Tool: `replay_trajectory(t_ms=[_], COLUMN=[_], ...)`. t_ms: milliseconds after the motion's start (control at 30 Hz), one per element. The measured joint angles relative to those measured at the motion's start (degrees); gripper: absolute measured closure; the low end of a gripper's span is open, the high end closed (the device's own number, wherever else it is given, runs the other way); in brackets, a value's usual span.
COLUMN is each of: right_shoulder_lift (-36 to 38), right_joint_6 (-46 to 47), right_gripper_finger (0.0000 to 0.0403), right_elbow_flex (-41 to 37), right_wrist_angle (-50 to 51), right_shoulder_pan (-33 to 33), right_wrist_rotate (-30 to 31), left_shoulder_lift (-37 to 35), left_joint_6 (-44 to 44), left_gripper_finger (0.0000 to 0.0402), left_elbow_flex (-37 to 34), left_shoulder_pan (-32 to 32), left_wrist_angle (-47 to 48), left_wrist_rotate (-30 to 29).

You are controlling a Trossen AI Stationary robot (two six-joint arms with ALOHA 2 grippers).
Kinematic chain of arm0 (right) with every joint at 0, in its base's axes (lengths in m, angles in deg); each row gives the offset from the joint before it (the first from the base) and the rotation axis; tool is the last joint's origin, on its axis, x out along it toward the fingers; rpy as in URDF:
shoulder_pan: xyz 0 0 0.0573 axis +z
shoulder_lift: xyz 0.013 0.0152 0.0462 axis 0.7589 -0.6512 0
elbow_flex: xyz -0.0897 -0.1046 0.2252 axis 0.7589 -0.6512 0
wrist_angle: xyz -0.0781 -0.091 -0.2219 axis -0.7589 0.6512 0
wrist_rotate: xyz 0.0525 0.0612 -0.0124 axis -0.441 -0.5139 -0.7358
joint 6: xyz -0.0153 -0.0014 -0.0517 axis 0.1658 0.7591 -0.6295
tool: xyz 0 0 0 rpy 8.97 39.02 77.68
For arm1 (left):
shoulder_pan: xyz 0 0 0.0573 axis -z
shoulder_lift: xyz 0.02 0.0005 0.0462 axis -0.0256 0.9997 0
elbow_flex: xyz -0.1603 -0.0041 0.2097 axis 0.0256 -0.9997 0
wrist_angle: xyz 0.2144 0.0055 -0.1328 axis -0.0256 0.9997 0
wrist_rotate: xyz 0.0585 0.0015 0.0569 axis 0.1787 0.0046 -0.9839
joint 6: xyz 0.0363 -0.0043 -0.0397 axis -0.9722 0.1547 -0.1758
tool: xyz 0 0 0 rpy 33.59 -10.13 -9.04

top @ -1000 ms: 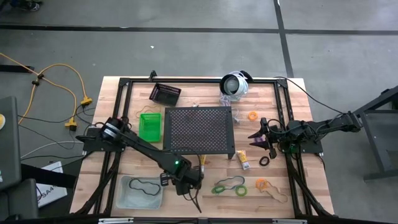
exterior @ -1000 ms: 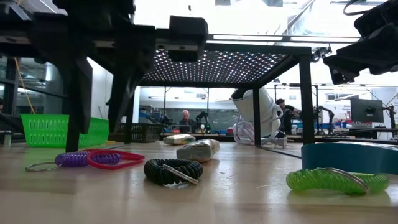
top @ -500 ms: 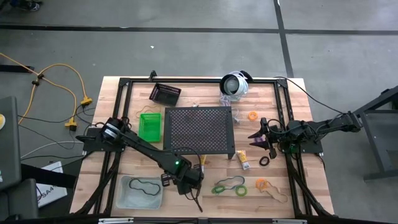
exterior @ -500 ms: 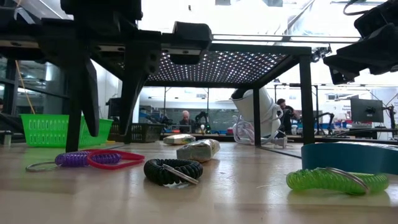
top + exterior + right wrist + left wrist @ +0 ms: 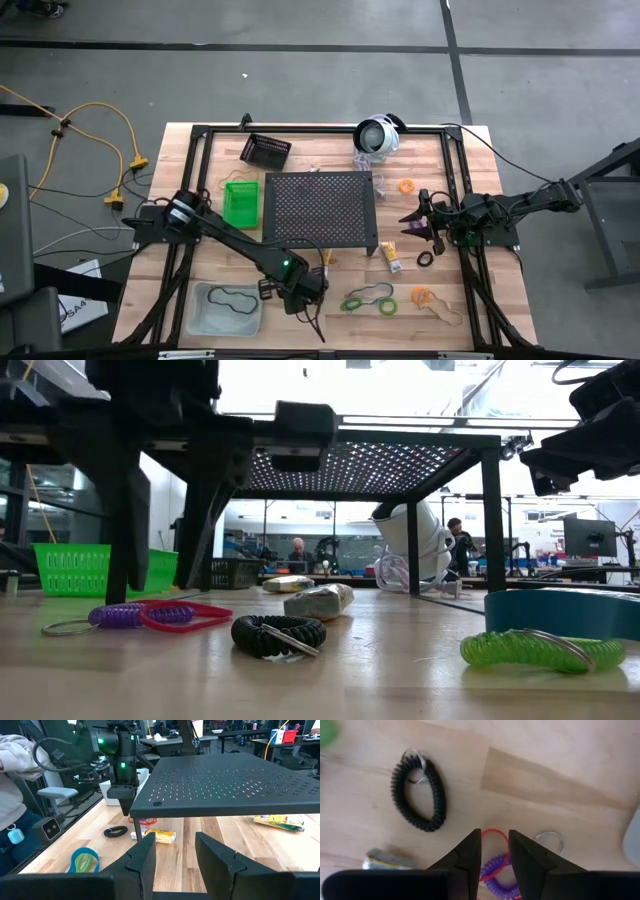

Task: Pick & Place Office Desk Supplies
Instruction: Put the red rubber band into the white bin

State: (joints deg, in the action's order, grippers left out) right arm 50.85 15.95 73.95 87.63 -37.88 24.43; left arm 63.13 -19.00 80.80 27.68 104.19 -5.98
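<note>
Purple loop [image 5: 496, 872] lies on the table by a red band [image 5: 492, 834], right under your left gripper [image 5: 495, 851], jaws parted and empty. Looks like the approach step; next you need to drop straight and close on the coil. Left wrist view shows the alignment; low view [image 5: 128, 615] shows fingers above the wood. Right gripper [image 5: 413, 225] waits open, mid-right edge.

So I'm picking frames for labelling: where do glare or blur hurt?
Low view: bright windows backlight the black perforated stand and the left tool into silhouettes. Left wrist view: a green blob at the corner is out of focus, while the black coil loop stays sharp.
</note>
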Motion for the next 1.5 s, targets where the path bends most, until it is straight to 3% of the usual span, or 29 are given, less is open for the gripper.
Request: replay_trajectory(t_ms=[1500], right_shoulder_lift=[0.02], right_joint_6=[0.01], right_gripper_finger=[0.0277], right_elbow_flex=[-0.01], right_wrist_angle=[0.0], right_shoulder_pan=[0.0], right_wrist_rotate=[-0.01], left_shoulder_lift=[2.84], left_joint_6=[5.21], left_gripper_finger=[0.0309], left_elbow_flex=[0.02], left_shoulder_pan=[-1.35], left_wrist_angle=[3.65], left_wrist_rotate=[0.48])
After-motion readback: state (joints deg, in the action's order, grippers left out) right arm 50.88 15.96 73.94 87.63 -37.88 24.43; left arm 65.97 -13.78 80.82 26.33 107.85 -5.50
